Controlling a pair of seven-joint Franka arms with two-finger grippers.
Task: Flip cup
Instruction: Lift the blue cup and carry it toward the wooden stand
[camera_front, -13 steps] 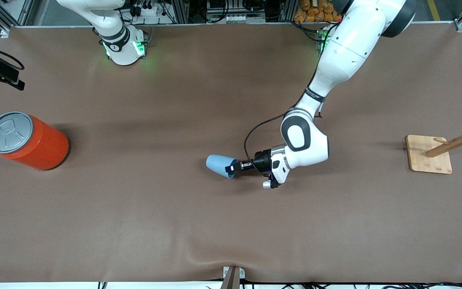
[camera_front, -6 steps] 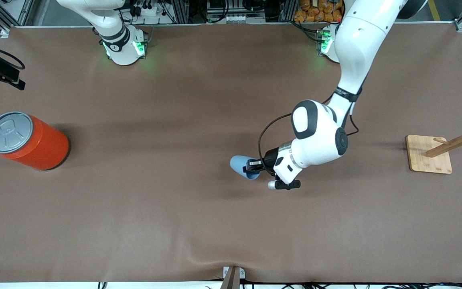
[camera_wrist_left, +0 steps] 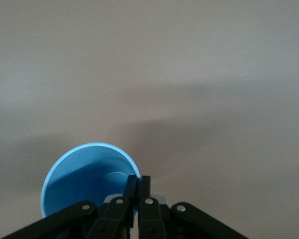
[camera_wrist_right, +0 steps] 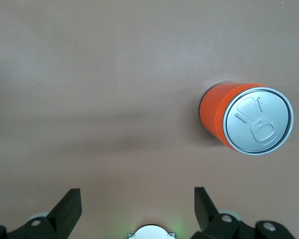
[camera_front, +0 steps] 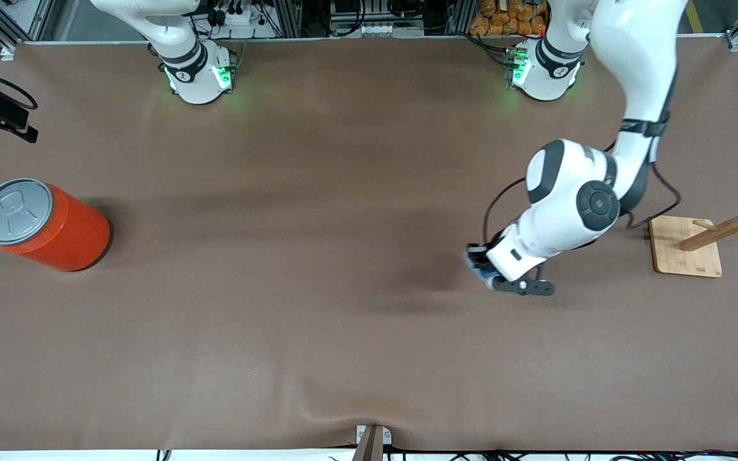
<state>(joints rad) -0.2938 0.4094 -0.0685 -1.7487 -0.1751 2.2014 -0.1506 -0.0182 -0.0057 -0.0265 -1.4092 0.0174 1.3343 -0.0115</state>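
Left gripper (camera_wrist_left: 138,185) pinches the cup (camera_wrist_left: 84,172) by its rim, airborne, mouth facing the wrist, long axis pointing down at the table (camera_front: 318,333). Right gripper (camera_wrist_right: 137,209) waits, spread wide and empty.

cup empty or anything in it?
Empty. The left wrist view looks straight into the cup: bare blue wall and base, nothing inside. The left gripper is shut on its rim, holding it above the table.
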